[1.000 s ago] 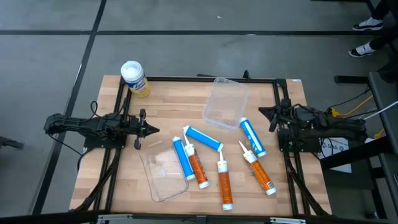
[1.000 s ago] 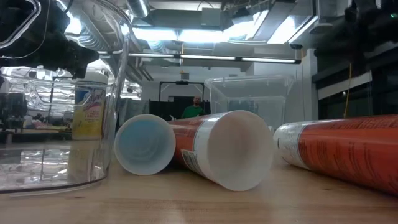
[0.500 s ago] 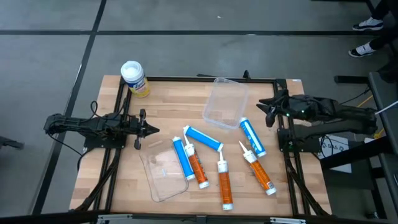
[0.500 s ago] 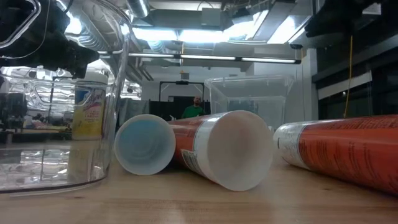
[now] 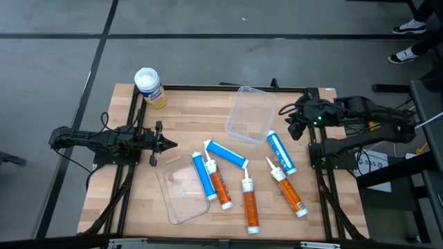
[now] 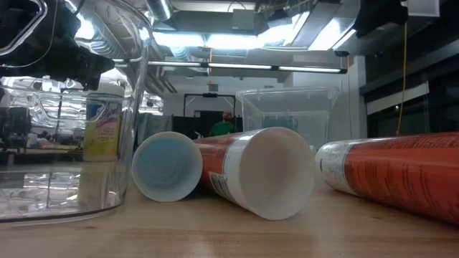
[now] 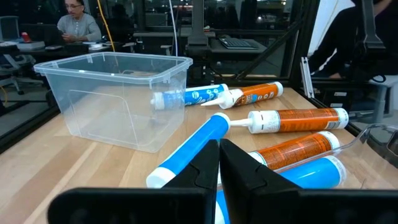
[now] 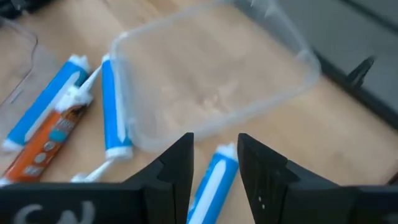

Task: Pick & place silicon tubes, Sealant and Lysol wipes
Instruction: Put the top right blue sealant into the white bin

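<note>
no readable text, labels on tubes (image 7: pixel 295 118) and wipes canister (image 5: pixel 149 87) too small

In the low view the clear tub (image 6: pixel 64 143) at the near left is cut off by the picture's edge, and the Lysol wipes (image 6: pixel 102 129) show only through its wall. The orange tube (image 6: pixel 401 175) runs off the right edge. A person (image 6: pixel 222 126) far behind is too small to make out.

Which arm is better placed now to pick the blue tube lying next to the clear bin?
The right. Its open right gripper is near the blue tube by the clear bin. The shut left gripper sits farther off.
</note>
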